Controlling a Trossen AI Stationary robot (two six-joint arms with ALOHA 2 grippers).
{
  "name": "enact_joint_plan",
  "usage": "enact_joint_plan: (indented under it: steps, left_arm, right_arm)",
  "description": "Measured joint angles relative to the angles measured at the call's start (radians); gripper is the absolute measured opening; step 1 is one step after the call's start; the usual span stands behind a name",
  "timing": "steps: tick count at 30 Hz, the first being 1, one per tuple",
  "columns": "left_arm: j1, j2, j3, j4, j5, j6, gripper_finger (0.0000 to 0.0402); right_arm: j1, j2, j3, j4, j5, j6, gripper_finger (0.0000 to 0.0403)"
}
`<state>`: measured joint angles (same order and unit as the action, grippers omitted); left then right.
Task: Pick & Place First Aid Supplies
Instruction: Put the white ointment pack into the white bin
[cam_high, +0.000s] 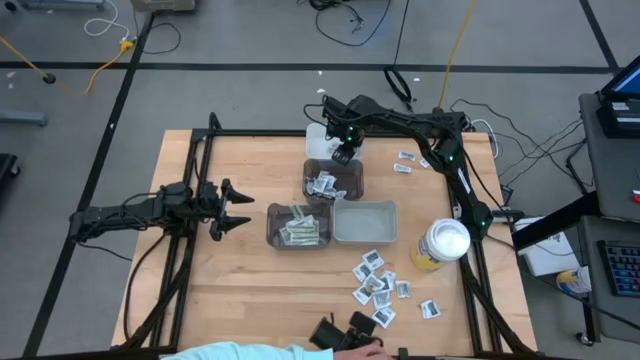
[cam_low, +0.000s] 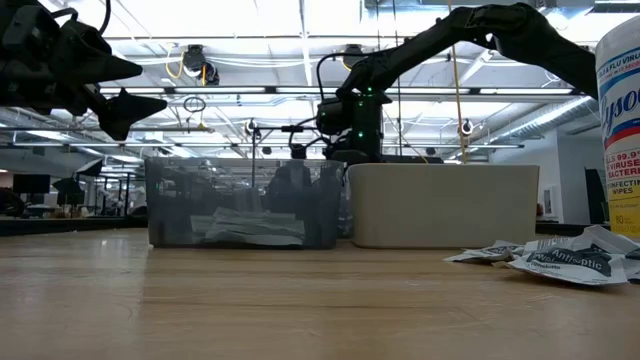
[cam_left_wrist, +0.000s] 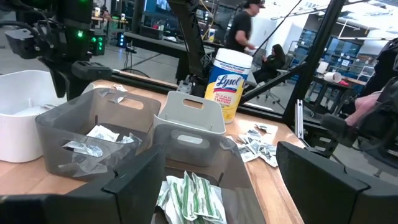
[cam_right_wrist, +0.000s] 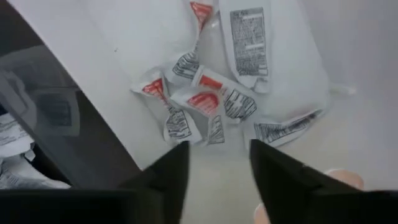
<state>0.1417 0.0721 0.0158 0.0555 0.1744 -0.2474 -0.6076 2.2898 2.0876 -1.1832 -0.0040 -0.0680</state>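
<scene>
The right end effector (cam_right_wrist: 213, 171), fingers slightly parted and empty, hovers over the white plastic bin (cam_high: 316, 139) where small red-marked white packets (cam_right_wrist: 186, 106) lie jumbled, pointing every way. Left end effector (cam_high: 232, 208) waits wide above the table (cam_high: 240, 290).

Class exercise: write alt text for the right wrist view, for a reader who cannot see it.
Seen from the wrist, the right gripper hangs over a white bin with its two dark fingers apart and nothing between them. Below lie several small red-marked packets in a loose heap. A darker bin's edge crosses one side.
</scene>
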Motion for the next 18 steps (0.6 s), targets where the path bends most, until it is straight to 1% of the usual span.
enact_joint_plan:
  steps: [3, 5, 7, 11, 18]
  left_arm:
    - [0.000, 0.000, 0.000, 0.000, 0.000, 0.000, 0.0310]
    - [0.000, 0.000, 0.000, 0.000, 0.000, 0.000, 0.0310]
    - [0.000, 0.000, 0.000, 0.000, 0.000, 0.000, 0.0310]
    - [0.000, 0.000, 0.000, 0.000, 0.000, 0.000, 0.0310]
    - [0.000, 0.000, 0.000, 0.000, 0.000, 0.000, 0.0310]
  right_arm:
    - [0.003, 0.000, 0.000, 0.014, 0.002, -0.050, 0.0215]
    - [0.005, 0.000, 0.000, 0.028, 0.002, -0.095, 0.0237]
    - [0.006, -0.005, 0.000, 0.036, 0.002, -0.137, 0.0250]
    - [0.006, -0.027, 0.000, 0.033, 0.008, -0.206, 0.0254]
    - [-0.001, -0.078, 0.000, 0.026, 0.010, -0.343, 0.0242]
